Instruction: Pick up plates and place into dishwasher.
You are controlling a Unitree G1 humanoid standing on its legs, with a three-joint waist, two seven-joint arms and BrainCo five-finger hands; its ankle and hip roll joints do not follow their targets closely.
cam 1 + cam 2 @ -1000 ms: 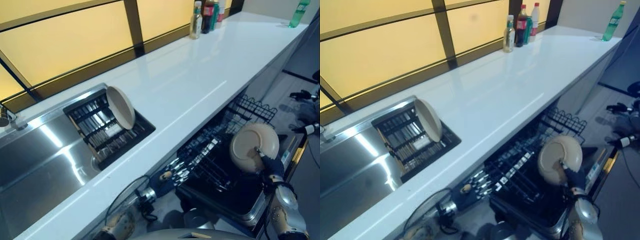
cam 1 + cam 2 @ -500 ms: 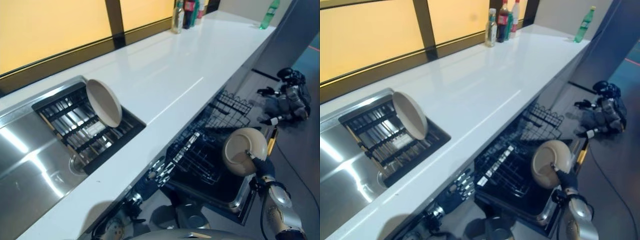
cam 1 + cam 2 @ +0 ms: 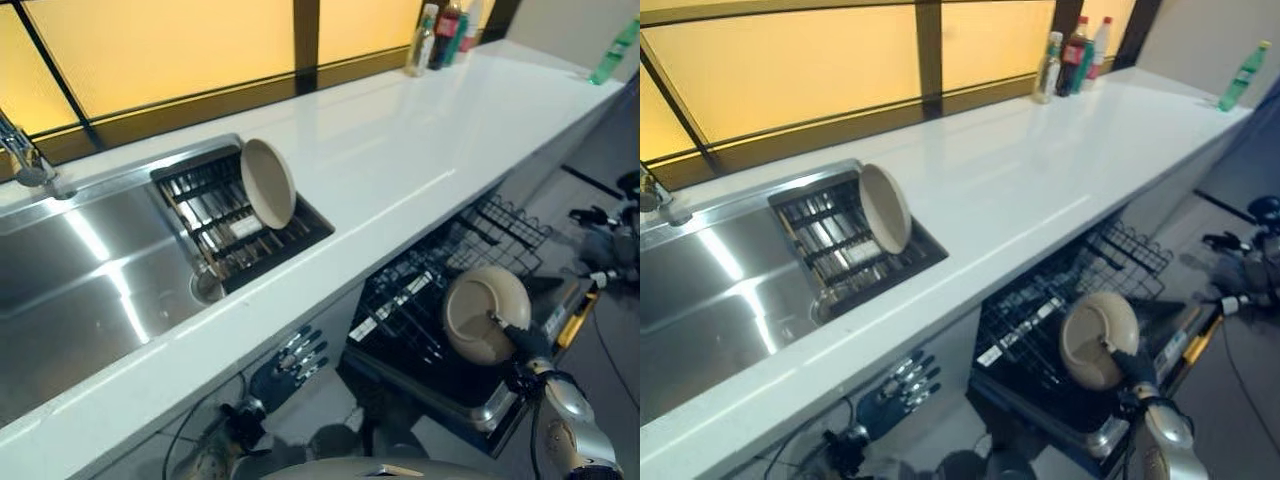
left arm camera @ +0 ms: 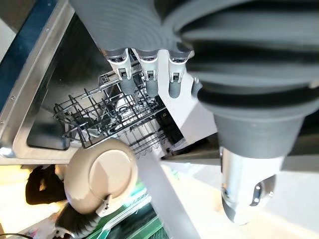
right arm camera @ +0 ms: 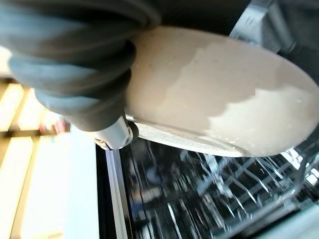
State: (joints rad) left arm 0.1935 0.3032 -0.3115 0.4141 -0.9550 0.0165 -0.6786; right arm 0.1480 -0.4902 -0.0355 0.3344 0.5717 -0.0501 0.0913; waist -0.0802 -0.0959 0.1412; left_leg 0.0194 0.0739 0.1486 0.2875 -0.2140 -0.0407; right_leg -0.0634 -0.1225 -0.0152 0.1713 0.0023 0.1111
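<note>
A beige plate (image 3: 487,314) stands on edge in my right hand (image 3: 522,343), which is shut on its rim, just above the pulled-out black dishwasher rack (image 3: 415,297). In the right wrist view the plate (image 5: 219,94) lies against the hand's dark cover (image 5: 70,59), with the rack wires right beneath it. A second beige plate (image 3: 268,183) leans upright in the drying rack (image 3: 235,225) set in the sink. My left hand (image 3: 291,358) hangs open below the counter edge, its straight fingers (image 4: 140,74) pointing toward the dishwasher rack (image 4: 109,119).
The white counter (image 3: 400,150) runs above the open dishwasher, whose door (image 3: 500,400) lies lowered. The steel sink (image 3: 90,260) with its faucet (image 3: 20,155) is at the left. Bottles (image 3: 440,35) stand at the counter's back, and a green bottle (image 3: 612,50) at its far end.
The camera has swung left, bringing in more of the sink and the faucet. My right hand still holds the plate over the dishwasher rack, now slightly nearer to it.
</note>
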